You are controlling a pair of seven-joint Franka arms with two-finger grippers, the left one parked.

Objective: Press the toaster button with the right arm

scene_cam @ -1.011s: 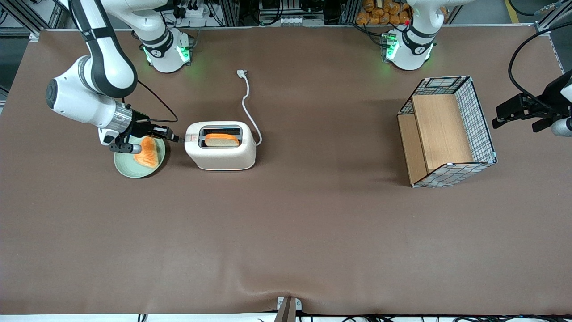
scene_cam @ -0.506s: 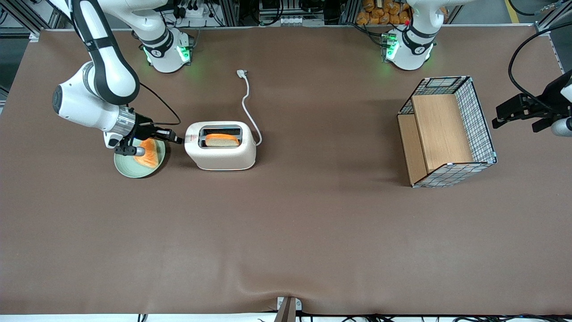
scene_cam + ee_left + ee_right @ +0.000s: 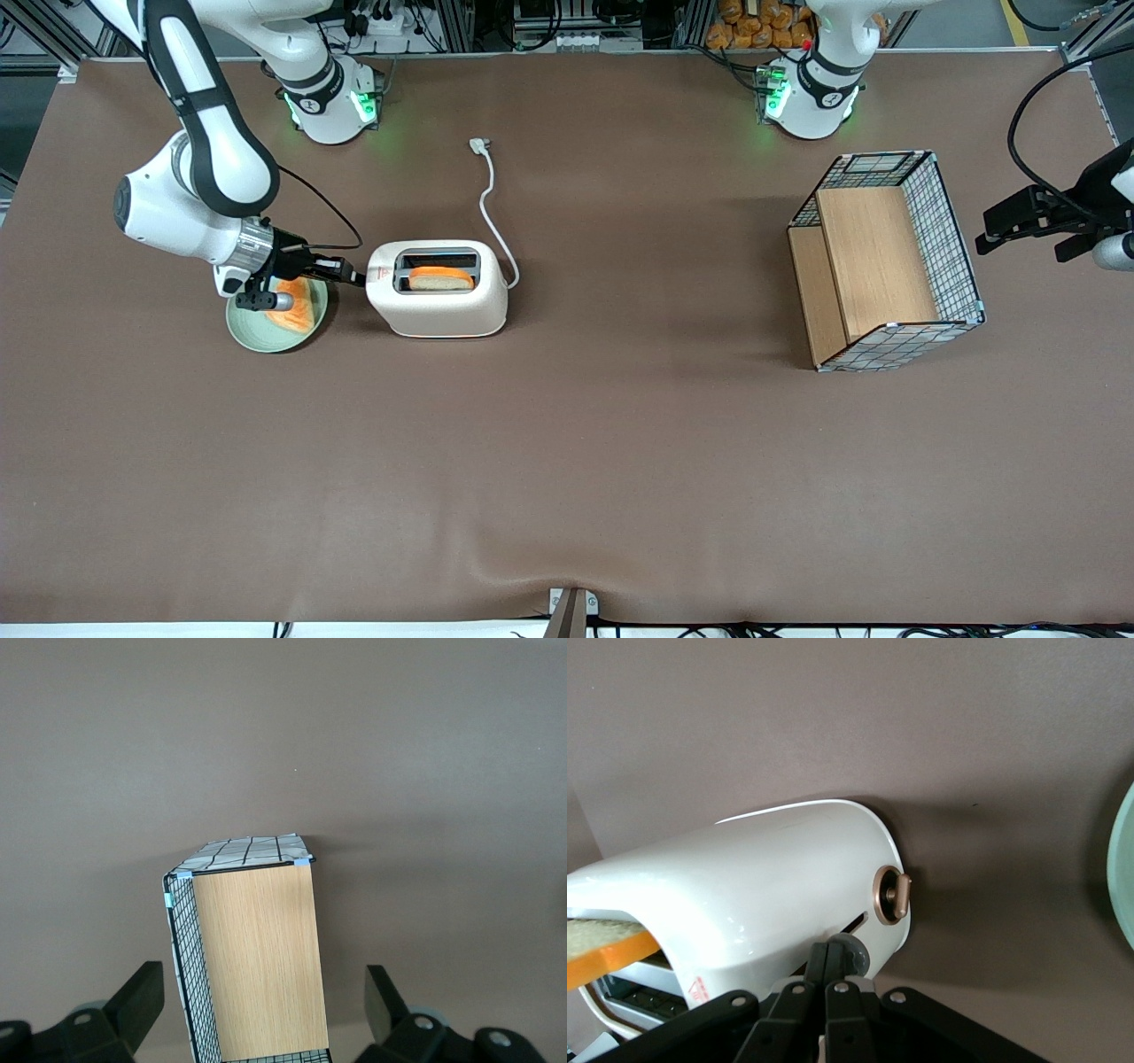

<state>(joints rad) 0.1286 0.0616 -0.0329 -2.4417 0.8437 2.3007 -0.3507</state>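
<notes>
Front view, nearby: green plate point(image 3: 266, 332) with an orange-crusted slice point(image 3: 297, 306) sits under the gripper's wrist; nothing between gripper and toaster end.
Far off: wire basket point(image 3: 889, 259) with wooden panels, toward the parked arm's end of the counter.
Surface: brown counter point(image 3: 567, 461), mat slightly rippled at the edge nearest the camera; metal framing and cables along the counter's back edge.
Toaster point(image 3: 438, 289): just beside the gripper tips, bread slice point(image 3: 440, 279) in one slot, white cord point(image 3: 493, 209) trailing from the end away from the gripper.
Gripper point(image 3: 829, 962): fingers pressed together, holding nothing, tips on the toaster button point(image 3: 852, 950) at the slot, next to a copper-ringed knob point(image 3: 892, 894).
</notes>
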